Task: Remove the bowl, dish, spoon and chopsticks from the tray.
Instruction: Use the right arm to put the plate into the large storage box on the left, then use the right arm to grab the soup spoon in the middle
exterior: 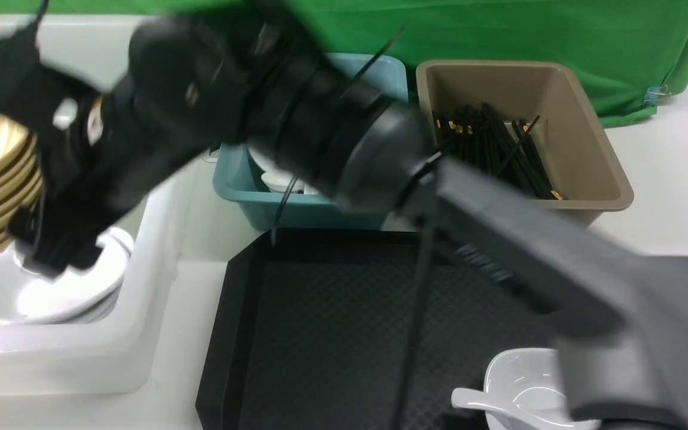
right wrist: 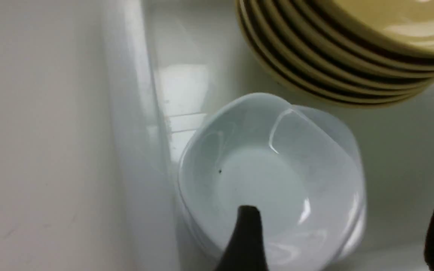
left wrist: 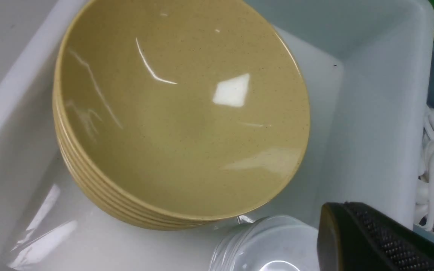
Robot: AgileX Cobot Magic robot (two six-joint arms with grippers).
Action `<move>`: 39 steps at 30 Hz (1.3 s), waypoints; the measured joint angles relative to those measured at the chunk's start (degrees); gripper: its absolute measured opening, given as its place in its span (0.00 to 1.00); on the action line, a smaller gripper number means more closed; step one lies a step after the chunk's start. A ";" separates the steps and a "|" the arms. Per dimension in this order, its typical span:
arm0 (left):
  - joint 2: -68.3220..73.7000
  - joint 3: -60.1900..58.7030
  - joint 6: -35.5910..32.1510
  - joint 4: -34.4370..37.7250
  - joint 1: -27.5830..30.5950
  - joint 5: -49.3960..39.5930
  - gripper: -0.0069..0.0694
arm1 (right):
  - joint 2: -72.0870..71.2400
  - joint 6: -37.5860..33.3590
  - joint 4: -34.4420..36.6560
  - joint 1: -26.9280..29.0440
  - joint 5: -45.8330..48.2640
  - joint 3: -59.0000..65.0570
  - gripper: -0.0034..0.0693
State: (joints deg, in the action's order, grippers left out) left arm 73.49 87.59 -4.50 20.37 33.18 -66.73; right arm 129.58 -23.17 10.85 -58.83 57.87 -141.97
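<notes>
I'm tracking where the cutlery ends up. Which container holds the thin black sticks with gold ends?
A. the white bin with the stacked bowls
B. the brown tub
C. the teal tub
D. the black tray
B: in the front view the chopsticks lie heaped inside the brown tub, with none showing in the other places.

The scene is viewed forward from between the arms; the white bin (exterior: 51, 358) is shared closely by both wrist views.
</notes>
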 joint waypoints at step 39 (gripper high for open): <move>10.09 -19.38 -6.39 -7.42 -62.45 10.85 0.08 | -37.00 -9.49 1.04 27.89 -18.77 93.38 0.77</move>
State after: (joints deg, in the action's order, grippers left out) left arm 83.57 68.21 -10.89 12.95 -29.27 -55.88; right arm 92.58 -32.66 11.89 -30.94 39.10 -48.60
